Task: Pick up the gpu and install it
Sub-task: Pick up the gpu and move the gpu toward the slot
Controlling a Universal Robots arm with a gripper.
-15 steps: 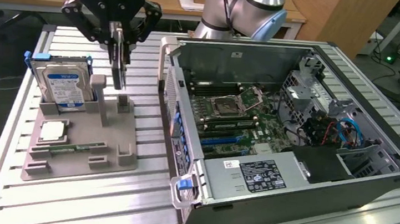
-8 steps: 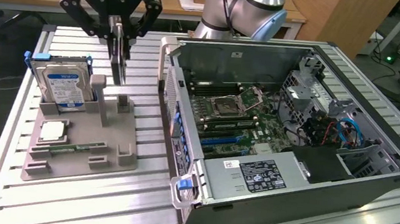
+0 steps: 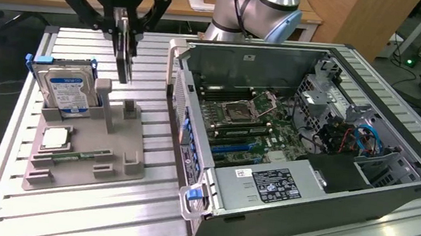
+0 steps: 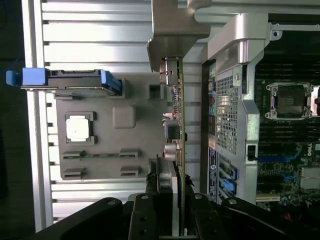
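Observation:
My gripper (image 3: pixel 127 32) hangs above the grey parts holder (image 3: pixel 118 143) and is shut on the gpu (image 3: pixel 126 50). The card is seen edge-on and hangs vertically from the fingers, lifted clear of the holder's upright slot (image 3: pixel 129 112). In the wrist view the gpu (image 4: pixel 178 115) runs away from the gripper (image 4: pixel 172 205) as a thin edge with small components. Its pale metal bracket (image 4: pixel 172 30) is at the far end. The open computer case (image 3: pixel 395 143) lies to the exterior view's right of the card, with its motherboard (image 3: pixel 249 122) exposed.
On the holder stand a blue-labelled hard drive (image 3: pixel 68 88), a square processor (image 3: pixel 56 137) and a narrow memory stick (image 3: pixel 77 156). Blue expansion slots (image 3: pixel 235 147) sit low on the motherboard. The case's side wall (image 3: pixel 184 109) rises close to the card. Everything rests on a slatted metal table (image 3: pixel 76 209).

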